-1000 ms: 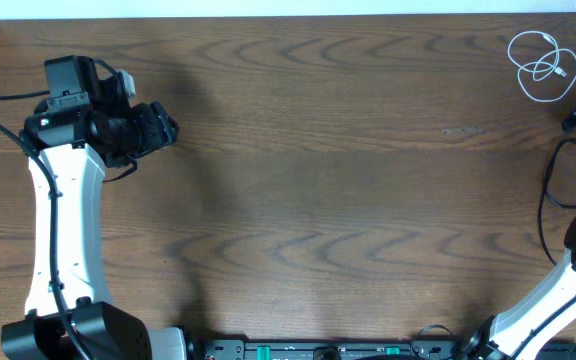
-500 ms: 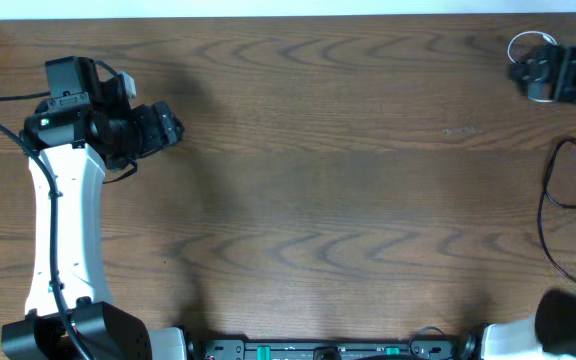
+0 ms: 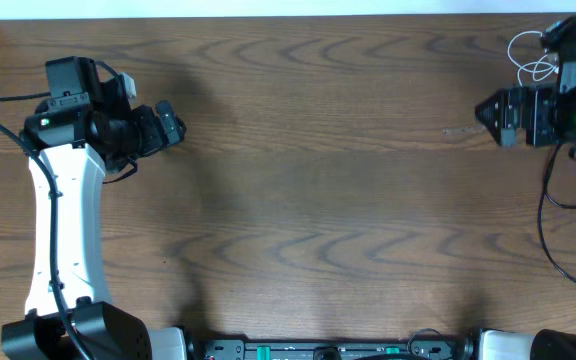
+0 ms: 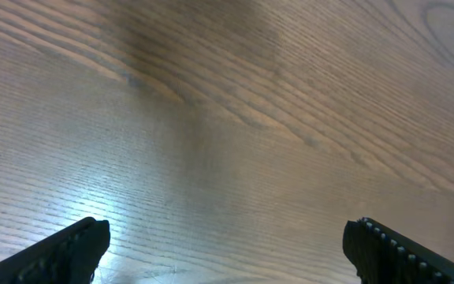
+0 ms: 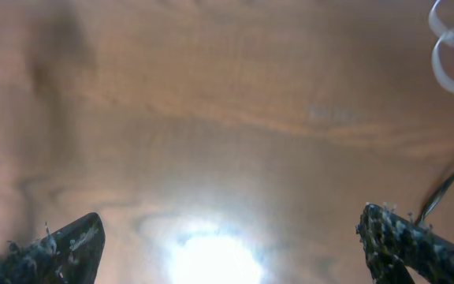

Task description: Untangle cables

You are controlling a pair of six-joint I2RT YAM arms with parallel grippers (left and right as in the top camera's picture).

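White cable (image 3: 540, 68) at far R | L hand (image 3: 171, 124) wide, empty | R hand (image 3: 490, 110) wide, empty

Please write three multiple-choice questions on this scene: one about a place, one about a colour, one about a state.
1. Where on the table does the white cable lie?
A centre
B far right corner
C near left edge
2. What colour is the table top?
A white
B green
C brown
3. How is the right claw?
A open, empty
B shut on the cable
C shut, empty

1 B: the overhead view shows it coiled there.
2 C: brown wood grain fills every view.
3 A: its wrist view shows the fingers far apart over bare wood.
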